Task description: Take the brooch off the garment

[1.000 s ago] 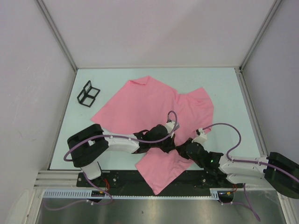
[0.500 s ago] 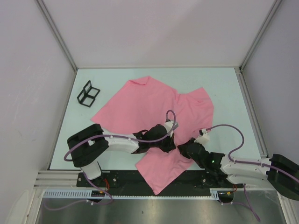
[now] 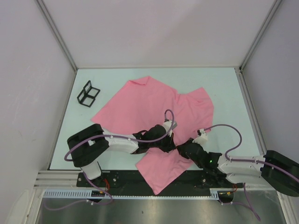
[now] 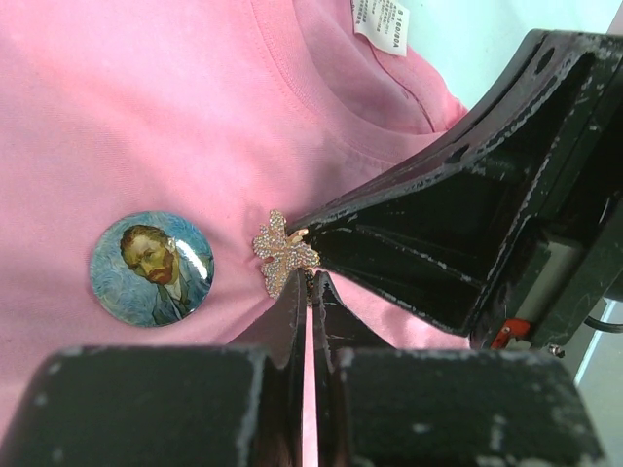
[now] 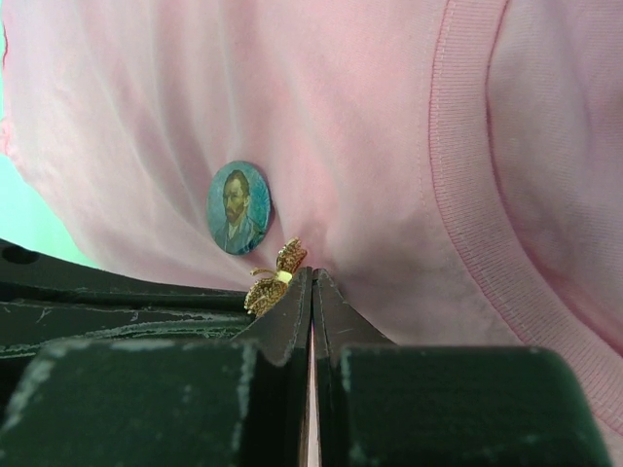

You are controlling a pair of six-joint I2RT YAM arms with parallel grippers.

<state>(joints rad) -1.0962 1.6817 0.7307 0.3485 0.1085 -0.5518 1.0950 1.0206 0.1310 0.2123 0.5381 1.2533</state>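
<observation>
We are looking down at the pink T-shirt (image 3: 149, 100), which is lying spread and rumpled across the pale worktop (image 3: 224, 88), one sleeve hanging over the near edge between the two arm bases. The brooch (image 4: 282, 253), a small sparkly gold piece shaped like a bow, is sitting pinned on the chest of the shirt just below the ribbed collar (image 4: 321, 107), right beside a round badge (image 4: 151, 268) showing a painted portrait of a bearded man. We are bringing both arms together over this spot near the front middle of the worktop. Our left gripper (image 4: 310, 292) is showing its two fingers pressed together, the tips resting just under the brooch against the cloth; we cannot tell whether any cloth is pinched between them. Our right gripper (image 5: 311, 284) is also showing its fingers pressed together, its tip touching the edge of the brooch from the other side, and we cannot tell whether it is actually gripping the brooch. The two grippers are nearly meeting at the brooch. The small white label (image 4: 382, 24) is showing inside the neck opening. A black wire rack (image 3: 88, 93) is standing at the far left of the worktop, well apart from the shirt's sleeve.
</observation>
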